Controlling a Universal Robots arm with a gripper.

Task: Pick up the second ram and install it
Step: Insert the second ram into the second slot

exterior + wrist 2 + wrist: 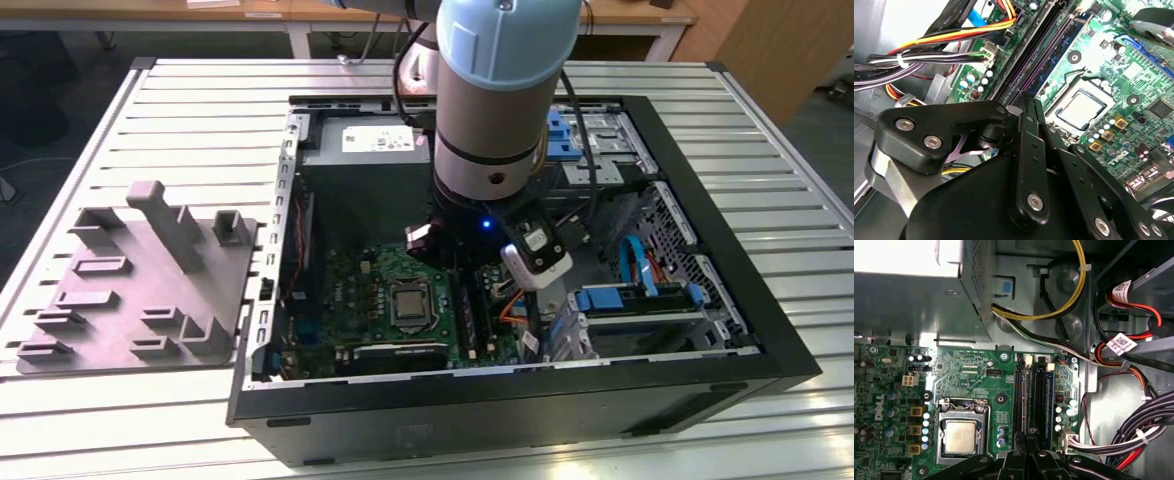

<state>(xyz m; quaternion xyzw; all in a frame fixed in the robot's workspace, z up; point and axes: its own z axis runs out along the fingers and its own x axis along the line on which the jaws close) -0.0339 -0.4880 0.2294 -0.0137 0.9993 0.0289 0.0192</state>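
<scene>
My gripper is inside the open computer case, low over the motherboard. Its two black fingers are pressed together with nothing visible between them. They hang right over the row of long black memory slots beside the processor socket. A long, narrow dark stick, which looks like the second ram, stands in the slot running away from the fingertips. I cannot tell whether the fingers touch it. In the exterior view the arm hides the gripper's tip and part of the slots.
Bundles of black, red and yellow cables lie close beside the slots. The power supply fills the case's far end, and drive bays with blue clips are at the exterior view's right. A grey parts fixture sits on the slatted table.
</scene>
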